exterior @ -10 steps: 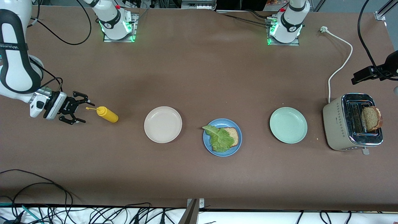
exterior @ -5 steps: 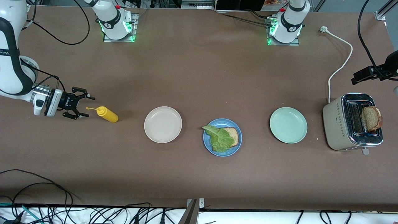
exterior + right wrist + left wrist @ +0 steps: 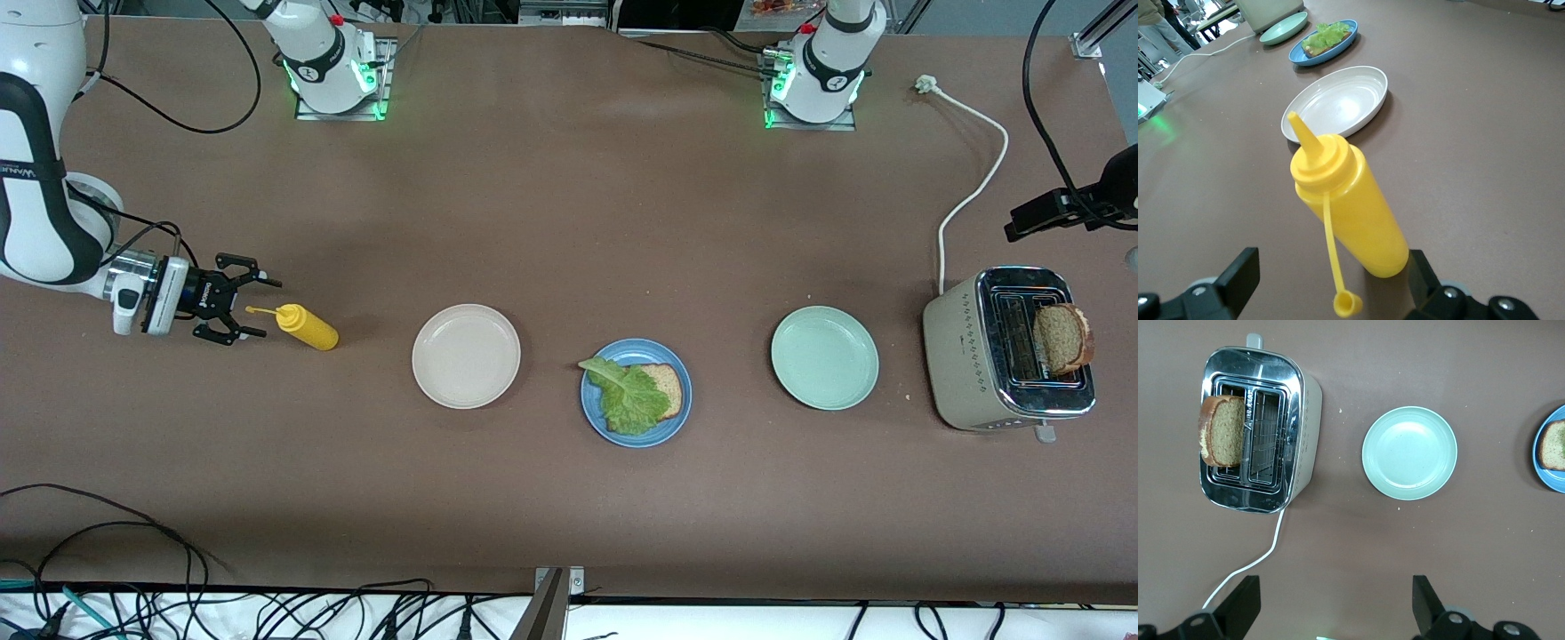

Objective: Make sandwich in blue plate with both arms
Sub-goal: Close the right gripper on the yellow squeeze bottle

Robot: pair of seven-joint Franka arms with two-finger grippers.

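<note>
The blue plate (image 3: 592, 412) sits mid-table and holds one brown bread slice (image 3: 667, 387) with a green lettuce leaf (image 3: 629, 397) on it. A second bread slice (image 3: 1062, 338) stands in the toaster (image 3: 969, 364) at the left arm's end. My right gripper (image 3: 269, 309) is open, slanting down at the right arm's end, its fingers either side of the dangling cap (image 3: 1348, 304) of a yellow squeeze bottle (image 3: 309, 327); it touches nothing. My left gripper (image 3: 1331, 613) is open and empty, high over bare table between the toaster (image 3: 1258, 430) and the mint-green plate (image 3: 1409, 452).
A beige plate (image 3: 466, 356) lies between the bottle and the blue plate. A mint-green plate (image 3: 825, 357) lies between the blue plate and the toaster. The toaster's white cable (image 3: 973, 191) runs toward the robots' bases. My black left gripper (image 3: 1062, 206) juts in above the toaster.
My right gripper has moved toward the yellow bottle and turned, so its open fingers now flank the bottle's cap. Nothing on the plates or in the toaster has moved.
</note>
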